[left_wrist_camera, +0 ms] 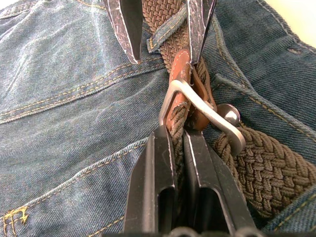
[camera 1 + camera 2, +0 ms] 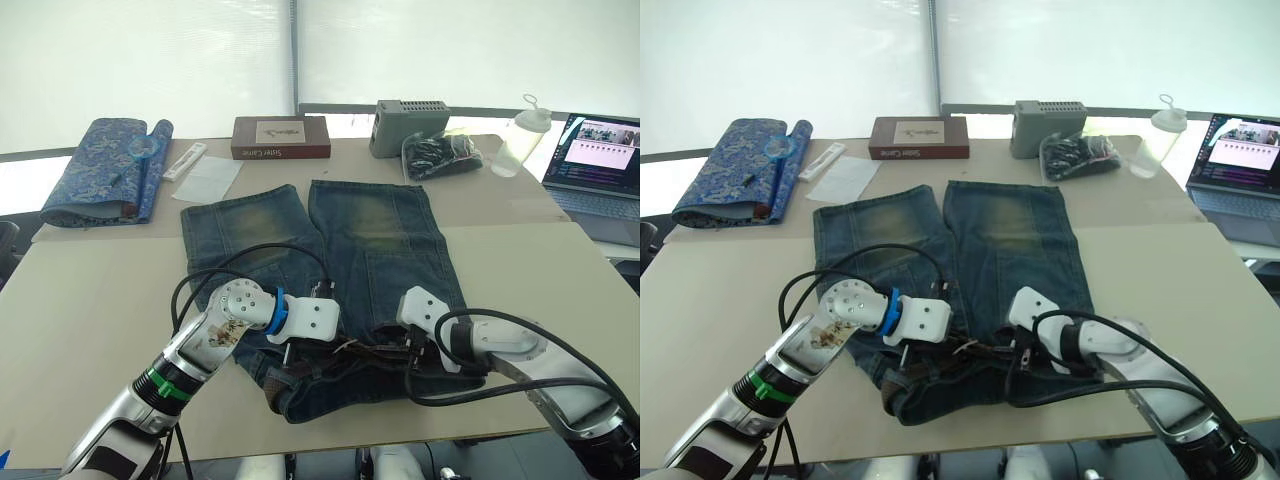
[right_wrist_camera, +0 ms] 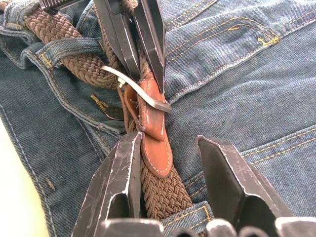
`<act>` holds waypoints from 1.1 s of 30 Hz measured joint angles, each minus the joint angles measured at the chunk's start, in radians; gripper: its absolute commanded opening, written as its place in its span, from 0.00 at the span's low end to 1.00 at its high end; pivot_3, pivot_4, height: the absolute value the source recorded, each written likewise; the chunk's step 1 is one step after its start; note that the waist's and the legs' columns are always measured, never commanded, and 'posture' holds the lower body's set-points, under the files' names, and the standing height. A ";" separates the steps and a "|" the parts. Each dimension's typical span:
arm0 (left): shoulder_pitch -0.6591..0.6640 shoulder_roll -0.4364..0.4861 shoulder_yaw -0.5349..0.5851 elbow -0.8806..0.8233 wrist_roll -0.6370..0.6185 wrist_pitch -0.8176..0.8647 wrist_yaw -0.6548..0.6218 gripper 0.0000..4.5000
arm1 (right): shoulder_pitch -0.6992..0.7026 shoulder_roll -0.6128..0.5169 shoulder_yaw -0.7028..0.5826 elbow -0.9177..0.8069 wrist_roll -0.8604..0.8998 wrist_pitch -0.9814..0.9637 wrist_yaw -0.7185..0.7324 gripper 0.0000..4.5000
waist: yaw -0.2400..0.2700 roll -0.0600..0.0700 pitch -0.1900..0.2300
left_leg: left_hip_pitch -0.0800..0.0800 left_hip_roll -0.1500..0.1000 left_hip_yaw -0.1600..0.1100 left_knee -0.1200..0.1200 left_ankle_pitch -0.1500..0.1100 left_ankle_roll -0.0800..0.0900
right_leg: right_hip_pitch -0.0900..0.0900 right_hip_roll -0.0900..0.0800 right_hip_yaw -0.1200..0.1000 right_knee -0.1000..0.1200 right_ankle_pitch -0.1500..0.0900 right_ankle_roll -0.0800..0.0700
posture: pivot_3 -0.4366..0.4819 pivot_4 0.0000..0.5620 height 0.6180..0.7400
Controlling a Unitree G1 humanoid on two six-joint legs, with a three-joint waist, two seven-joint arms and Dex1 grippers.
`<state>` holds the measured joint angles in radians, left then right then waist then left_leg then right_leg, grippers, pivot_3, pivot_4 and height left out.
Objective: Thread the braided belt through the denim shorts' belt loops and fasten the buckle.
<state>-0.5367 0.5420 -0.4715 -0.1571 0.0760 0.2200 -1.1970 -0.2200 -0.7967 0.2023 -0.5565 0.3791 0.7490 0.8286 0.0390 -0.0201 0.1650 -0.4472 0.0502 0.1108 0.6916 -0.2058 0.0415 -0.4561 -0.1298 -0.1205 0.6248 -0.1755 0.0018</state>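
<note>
Braided belt (image 1: 256, 168) | left end effector (image 1: 178, 136) pinching it | buckle (image 1: 200, 106) prong hidden

Both head views look forward and down across the table (image 2: 90, 290), sharing the denim shorts (image 2: 370, 235) toward 12 o'clock. Each wrist camera peers close along its fingers at the buckle (image 1: 197, 106).

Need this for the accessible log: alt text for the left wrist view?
The left gripper is shut on the braided belt just below the silver buckle, lying on the denim shorts. The right gripper's open fingers straddle the belt from the far side.
</note>
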 measured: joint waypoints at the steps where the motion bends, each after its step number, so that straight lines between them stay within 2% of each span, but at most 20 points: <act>1: 0.000 -0.001 0.000 0.000 -0.001 0.000 0.000 0.00 | 0.000 0.001 -0.015 0.000 0.018 0.011 0.003 0.45 | 0.001 0.000 0.000 | 0.000 0.000 0.000 0.000 0.000 0.000 | 0.000 0.000 0.000 0.000 0.000 0.000 | 0.48 0.27 0.74; 8: 0.000 0.000 -0.001 0.000 -0.002 0.000 -0.001 0.00 | -0.002 0.003 -0.059 0.018 0.034 0.023 -0.004 0.45 | 0.001 0.000 0.000 | -0.001 0.000 0.000 0.000 0.000 0.000 | 0.000 0.000 0.000 0.000 0.000 0.000 | 0.48 0.27 0.74; 15: 0.000 -0.001 -0.001 0.000 -0.002 0.000 -0.001 0.00 | 0.007 0.010 0.028 0.031 -0.057 -0.023 -0.022 0.45 | 0.001 0.000 0.000 | -0.001 0.000 0.000 0.000 0.000 0.000 | 0.000 0.000 0.000 0.000 0.000 0.000 | 0.48 0.27 0.74; 33: 0.000 -0.001 -0.002 -0.001 -0.003 0.000 -0.001 0.00 | 0.032 0.035 0.020 -0.024 -0.035 -0.018 -0.003 0.45 | 0.000 0.000 0.000 | -0.001 0.000 0.000 0.000 0.000 0.000 | 0.000 0.000 0.000 0.000 0.000 0.000 | 0.48 0.27 0.74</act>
<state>-0.5367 0.5410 -0.4731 -0.1577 0.0728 0.2200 -1.1981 -0.1884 -0.7613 0.2225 -0.5802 0.3439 0.7312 0.8258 0.0393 -0.0201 0.1651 -0.4478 0.0501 0.1106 0.6914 -0.2060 0.0417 -0.4565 -0.1299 -0.1208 0.6246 -0.1756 0.0017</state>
